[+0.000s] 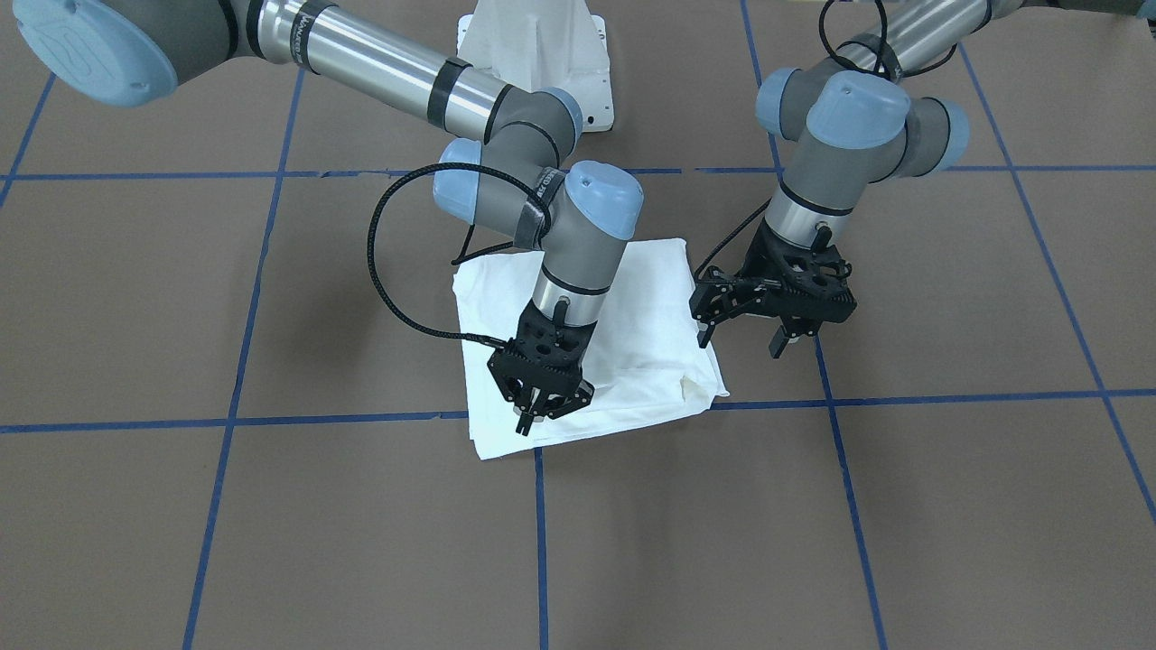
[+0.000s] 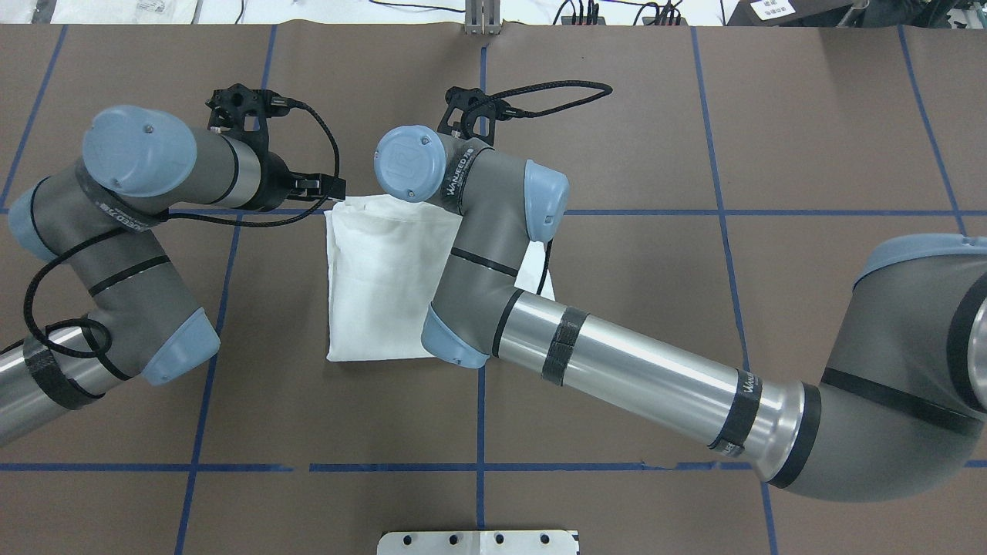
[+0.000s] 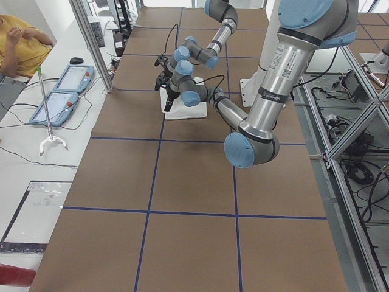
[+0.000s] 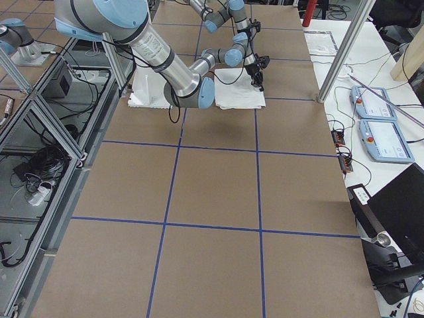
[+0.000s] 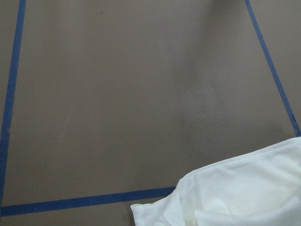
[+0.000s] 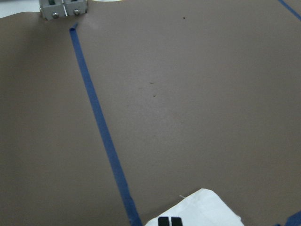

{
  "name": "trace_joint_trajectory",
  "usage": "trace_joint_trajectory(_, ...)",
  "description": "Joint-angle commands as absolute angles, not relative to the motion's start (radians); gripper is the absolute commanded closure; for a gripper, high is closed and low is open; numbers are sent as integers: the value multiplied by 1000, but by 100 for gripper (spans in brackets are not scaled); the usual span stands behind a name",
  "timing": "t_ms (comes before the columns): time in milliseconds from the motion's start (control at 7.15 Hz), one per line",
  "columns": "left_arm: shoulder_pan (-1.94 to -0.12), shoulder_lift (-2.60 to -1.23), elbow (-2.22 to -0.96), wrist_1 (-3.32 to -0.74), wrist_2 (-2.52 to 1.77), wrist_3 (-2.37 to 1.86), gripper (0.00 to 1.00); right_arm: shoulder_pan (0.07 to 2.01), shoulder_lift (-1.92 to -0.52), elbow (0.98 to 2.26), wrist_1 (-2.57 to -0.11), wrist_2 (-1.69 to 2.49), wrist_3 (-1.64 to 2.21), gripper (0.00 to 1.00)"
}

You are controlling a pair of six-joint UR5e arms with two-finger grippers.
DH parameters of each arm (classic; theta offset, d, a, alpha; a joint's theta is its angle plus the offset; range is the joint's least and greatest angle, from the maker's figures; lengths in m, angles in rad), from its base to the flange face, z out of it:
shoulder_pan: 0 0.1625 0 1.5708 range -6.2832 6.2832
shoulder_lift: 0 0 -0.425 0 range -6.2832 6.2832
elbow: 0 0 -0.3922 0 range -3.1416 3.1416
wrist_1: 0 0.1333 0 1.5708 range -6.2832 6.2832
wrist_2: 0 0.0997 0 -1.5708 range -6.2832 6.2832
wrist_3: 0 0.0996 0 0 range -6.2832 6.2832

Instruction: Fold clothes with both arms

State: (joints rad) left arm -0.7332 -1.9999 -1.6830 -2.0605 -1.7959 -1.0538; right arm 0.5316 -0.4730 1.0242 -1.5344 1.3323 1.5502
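Currently, I find the T-shirt (image 1: 650,298) lying as a compact folded rectangle mid-table (image 1: 271,542). The right gripper (image 1: 526,424), jaws together, moves just above its near edge; whether cloth is pinched, I cannot tell. Beyond it, the left gripper (image 1: 741,348), jaws apart, hangs just beside the shirt. I judge folding nearly complete; next, both arms must lift clear without dragging cloth.

Soft white cloth on a dull brown tabletop.
The shirt (image 1: 650,307) is matt, finely woven cloth, lightly creased. The table (image 1: 271,542) has a flat, paper-like brown cover crossed by faintly shiny blue tape (image 1: 316,421). The arm tubes (image 1: 379,59) are polished metal, the joint caps (image 1: 858,108) smooth satin plastic.
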Motion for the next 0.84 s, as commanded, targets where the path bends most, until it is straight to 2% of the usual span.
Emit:
trace_joint_trajectory(0,-733,-1991,-1692,-2060,-1796,-1054,0,529,-479,991,-1568,1293,1545,100)
trace_joint_trajectory(140,-733,-1977,-1712,-2060,-1795,-1054,0,526,-474,991,-1563,1286,1537,34)
trace_joint_trajectory(280,-733,-1973,-1713,-2060,-1796,-1055,0,519,-465,996,-1562,1270,1478,0)
trace_joint_trajectory(700,-733,-1970,-1721,-2060,-1799,-1042,0,546,-462,1046,-1508,1382,1420,0)
